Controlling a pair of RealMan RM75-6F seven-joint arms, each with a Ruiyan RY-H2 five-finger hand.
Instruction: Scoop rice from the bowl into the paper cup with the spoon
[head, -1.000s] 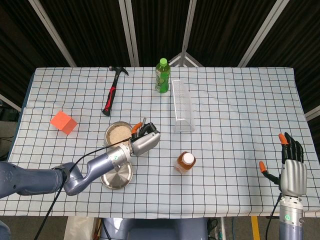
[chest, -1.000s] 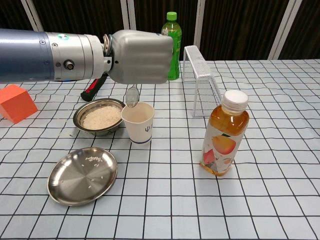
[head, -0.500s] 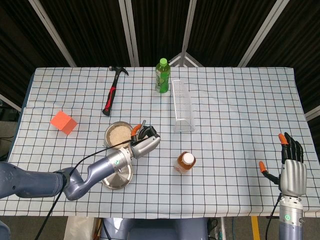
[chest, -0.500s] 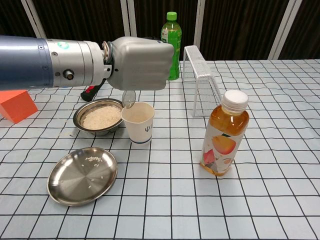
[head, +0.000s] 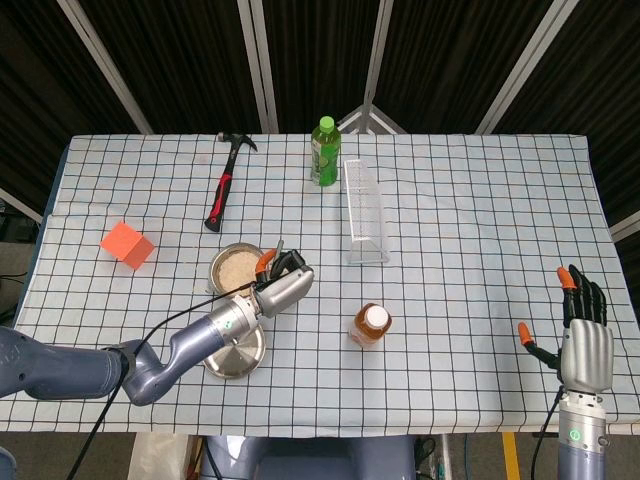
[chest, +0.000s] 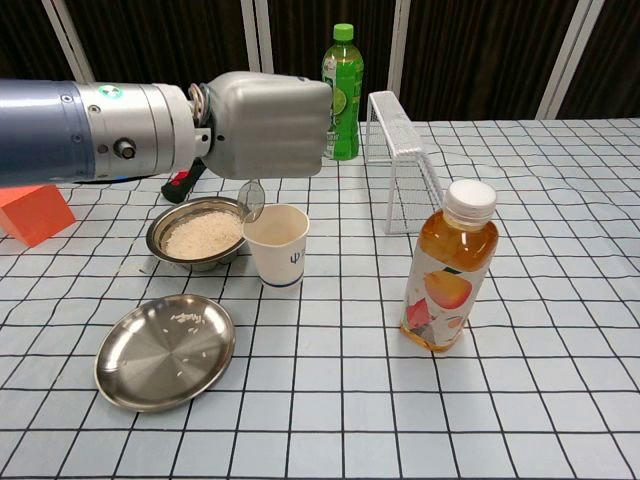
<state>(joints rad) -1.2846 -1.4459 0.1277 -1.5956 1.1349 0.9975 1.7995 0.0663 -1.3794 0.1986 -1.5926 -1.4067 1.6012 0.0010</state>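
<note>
Checked table (head: 450, 200) | left hand (chest: 268, 125) grips spoon (chest: 251, 200), handle hidden | right hand (head: 582, 335) spread, empty

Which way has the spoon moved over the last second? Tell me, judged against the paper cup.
Yes. In the chest view the spoon, held by the left hand, has shifted left, from over the paper cup to its left rim, toward the bowl.

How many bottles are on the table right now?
2. The green bottle stands at the far edge beside the wire rack; the orange juice bottle stands nearer, right of the paper cup. None looks hidden.
</note>
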